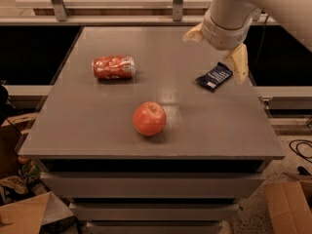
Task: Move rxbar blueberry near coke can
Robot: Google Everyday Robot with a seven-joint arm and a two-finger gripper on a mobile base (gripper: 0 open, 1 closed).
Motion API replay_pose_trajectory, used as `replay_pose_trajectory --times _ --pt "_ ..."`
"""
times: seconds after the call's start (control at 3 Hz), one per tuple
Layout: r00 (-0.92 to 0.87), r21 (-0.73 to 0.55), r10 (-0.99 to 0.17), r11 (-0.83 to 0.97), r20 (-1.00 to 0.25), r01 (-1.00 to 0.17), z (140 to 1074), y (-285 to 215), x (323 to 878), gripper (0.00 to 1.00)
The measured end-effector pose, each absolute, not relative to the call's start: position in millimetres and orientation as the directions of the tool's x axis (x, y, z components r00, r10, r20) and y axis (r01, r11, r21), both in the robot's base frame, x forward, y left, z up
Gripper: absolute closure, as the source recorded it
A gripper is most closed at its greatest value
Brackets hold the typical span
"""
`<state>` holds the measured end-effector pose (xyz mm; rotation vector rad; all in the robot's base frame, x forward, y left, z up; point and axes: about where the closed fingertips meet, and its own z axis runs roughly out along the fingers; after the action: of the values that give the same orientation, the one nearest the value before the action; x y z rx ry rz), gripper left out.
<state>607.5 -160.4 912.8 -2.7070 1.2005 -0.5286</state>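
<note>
The rxbar blueberry (pixel 214 76), a flat dark-blue bar with white print, lies on the right side of the grey table (pixel 97 126). The coke can (pixel 113 67) lies on its side at the left, far from the bar. My gripper (pixel 216 48) hangs above the table's right rear, just above and behind the bar. It is open and empty, with one pale fingertip (pixel 192 33) to the left and the other (pixel 240 62) just right of the bar.
A red apple (pixel 149 118) sits in the middle front of the table, between can and bar. Cardboard boxes (pixel 287 206) stand on the floor at both lower corners. A rail with metal posts (pixel 178 1) runs behind the table.
</note>
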Motion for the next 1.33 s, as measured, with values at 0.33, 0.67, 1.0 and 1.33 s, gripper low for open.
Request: replay_pose_trajectory --times 0.33,0.67,1.0,1.33 --pt "0.602 -0.205 -0.752 -0.655 0.267 -0.727 889 -171 625 0.00" --pt "0.570 -0.162 -0.782 -0.615 0.250 -0.772 869 -186 640 0.00" --pt "0.525 -0.137 -0.821 -0.560 0.225 -0.817 851 -195 654 0.00" --pt "0.492 -0.127 -0.848 -0.520 0.198 -0.845 839 -201 660 0.00"
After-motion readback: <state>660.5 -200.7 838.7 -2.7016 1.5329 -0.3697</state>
